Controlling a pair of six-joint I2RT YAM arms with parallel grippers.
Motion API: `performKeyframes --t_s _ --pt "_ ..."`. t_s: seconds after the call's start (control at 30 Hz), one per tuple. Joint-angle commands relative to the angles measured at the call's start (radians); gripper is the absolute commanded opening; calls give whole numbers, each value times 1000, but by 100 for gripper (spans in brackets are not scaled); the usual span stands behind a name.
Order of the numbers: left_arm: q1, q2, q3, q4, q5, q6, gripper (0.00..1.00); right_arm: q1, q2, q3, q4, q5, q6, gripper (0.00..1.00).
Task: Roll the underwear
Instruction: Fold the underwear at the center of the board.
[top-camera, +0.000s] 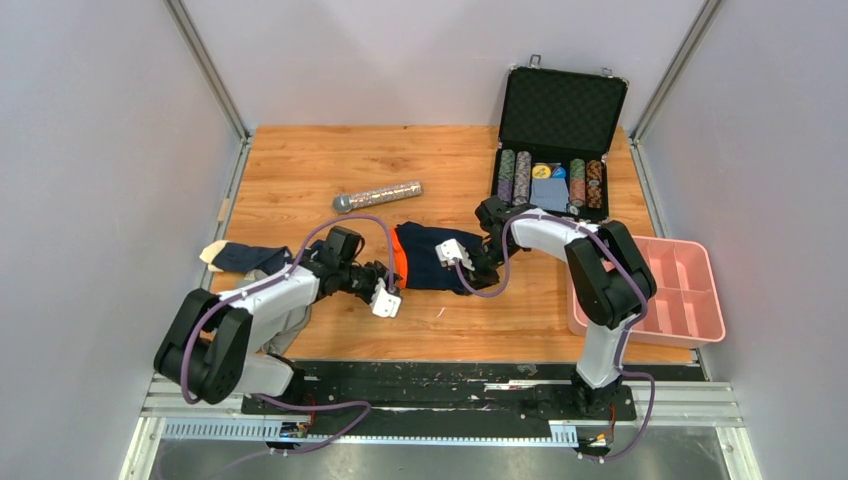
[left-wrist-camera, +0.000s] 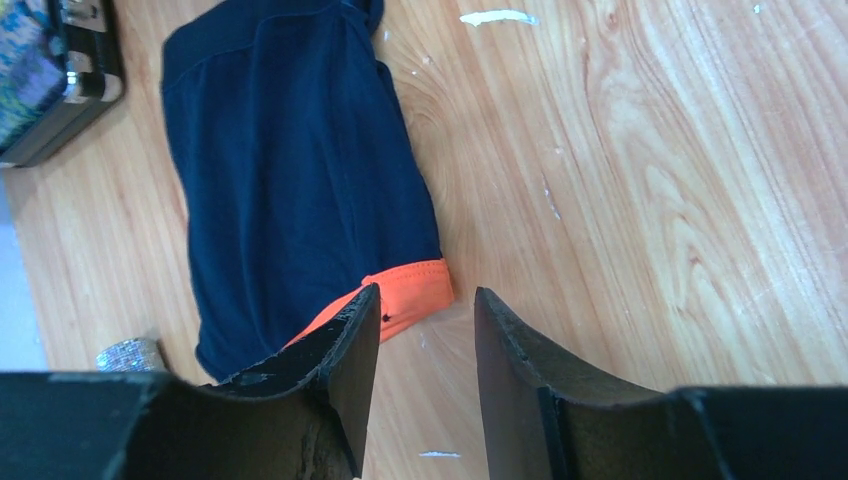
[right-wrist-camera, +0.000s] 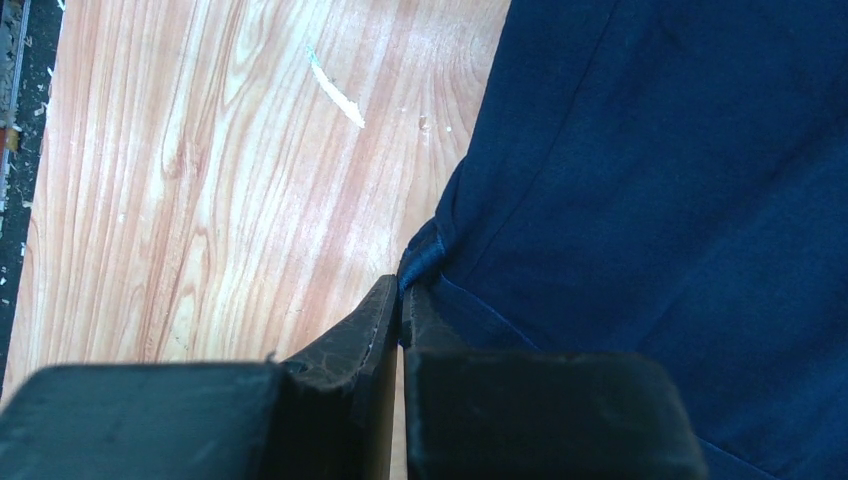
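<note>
The plain navy underwear (top-camera: 432, 258) lies flat mid-table with its orange patch (top-camera: 400, 262) at its left end. My left gripper (top-camera: 386, 298) is open just off that end; in the left wrist view the orange patch (left-wrist-camera: 415, 290) lies at the tip of one finger (left-wrist-camera: 355, 340) and the navy underwear (left-wrist-camera: 290, 180) stretches beyond. My right gripper (top-camera: 456, 252) is shut on the navy underwear's (right-wrist-camera: 650, 180) hem, with a small fold pinched between the fingertips (right-wrist-camera: 390, 310). The second pair of underwear (top-camera: 248, 257), navy with a pale band, lies at the left.
An open black case of poker chips (top-camera: 555, 150) stands at the back right; its corner shows in the left wrist view (left-wrist-camera: 50, 80). A pink divided tray (top-camera: 690, 290) sits at the right edge. A glittery microphone (top-camera: 378, 196) lies behind the underwear. A grey cloth (top-camera: 285, 330) lies under my left arm.
</note>
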Motion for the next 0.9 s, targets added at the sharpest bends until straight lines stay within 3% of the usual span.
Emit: performKeyframes --t_s 0.0,0.17,0.33,0.67,0.87 --pt "-10 92 104 -137 13 125 46 -6 14 34 -29 -42 16 0" --pt "-11 170 178 -147 -33 123 43 -6 14 34 -28 -42 19 0" --pt "-12 229 230 -244 -48 212 38 -8 15 40 -28 -46 31 0" --pt "-13 188 236 -284 35 221 36 -15 26 55 -29 -48 48 0" --pt "-15 246 274 -321 -48 249 36 -15 36 69 -29 -47 60 0"
